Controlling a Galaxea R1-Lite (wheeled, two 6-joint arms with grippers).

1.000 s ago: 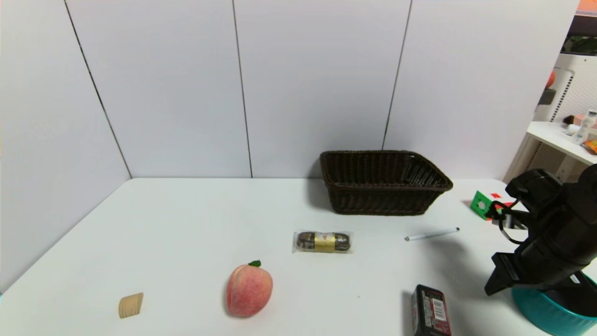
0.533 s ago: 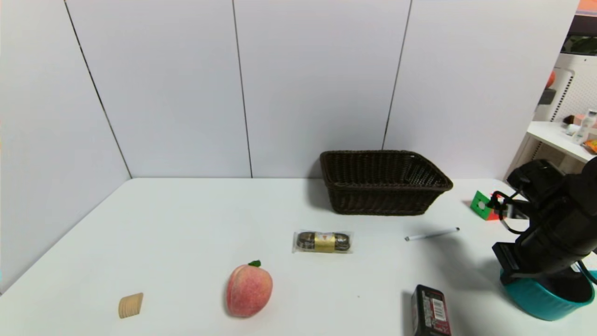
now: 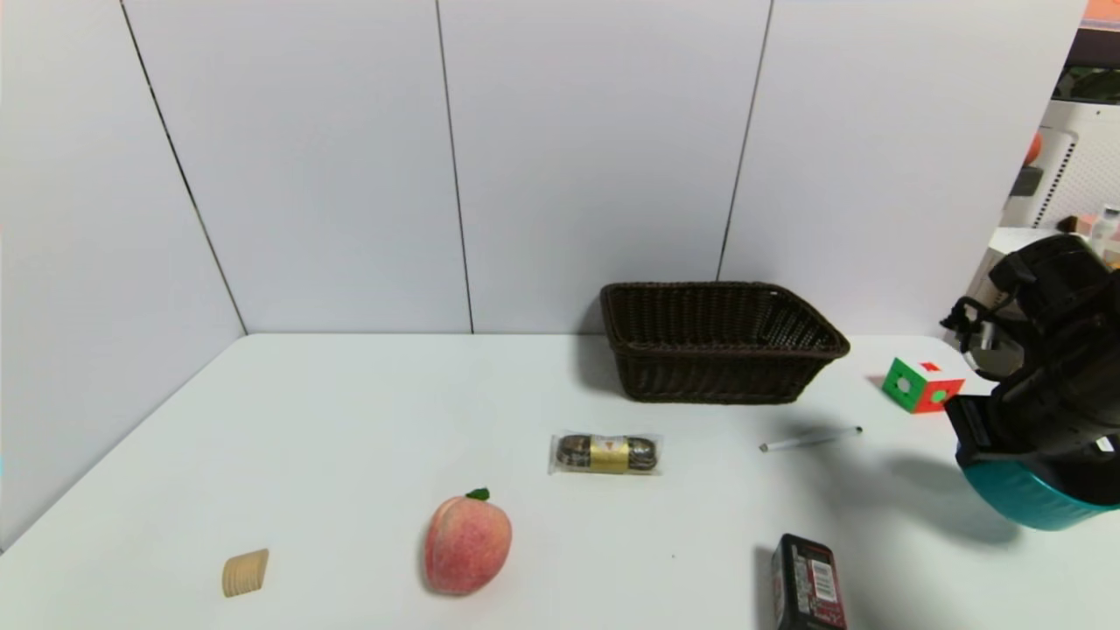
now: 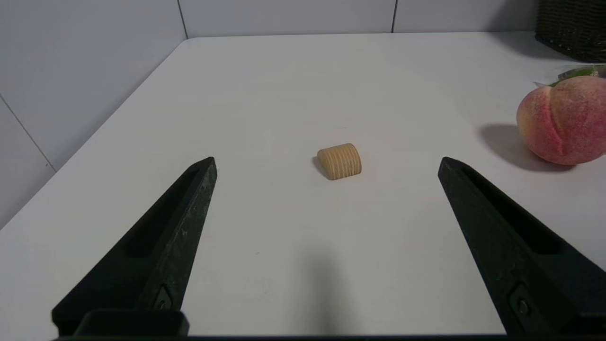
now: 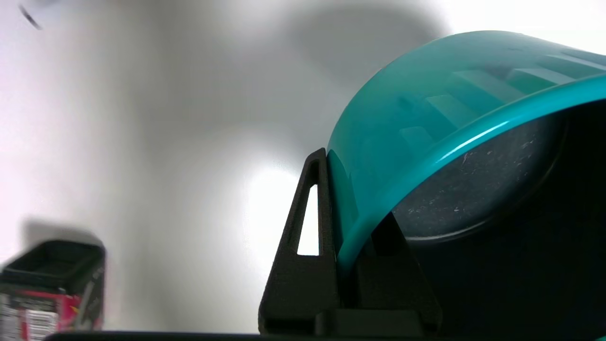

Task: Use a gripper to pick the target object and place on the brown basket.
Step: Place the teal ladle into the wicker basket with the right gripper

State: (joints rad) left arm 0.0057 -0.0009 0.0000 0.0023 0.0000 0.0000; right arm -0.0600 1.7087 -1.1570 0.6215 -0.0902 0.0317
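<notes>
Over the last second the right gripper (image 5: 350, 222) has risen from table level at the right edge, taking the teal pan (image 3: 1032, 499) with it. The pan now hangs clear of the white table (image 3: 350, 420), with its shadow cast separately beneath it. The right wrist view shows the 2 fingers clamped on the pan's rim, 1 outside the wall and 1 inside. Judgement: the pick is done, and the carry to the brown basket (image 3: 717, 346) remains, leftward and toward the back wall. The basket is well apart from the pan, with a pen (image 3: 809, 439) and a red-green cube (image 3: 919, 385) lying between.

The left gripper (image 4: 326, 163) is parked low over the near left of the table, fingers wide apart, facing a wooden block (image 4: 339, 161) beside a peach (image 4: 563, 121).

Hidden: the pan's handle and far side are cut off at the frame edge, and the arm covers its top.
</notes>
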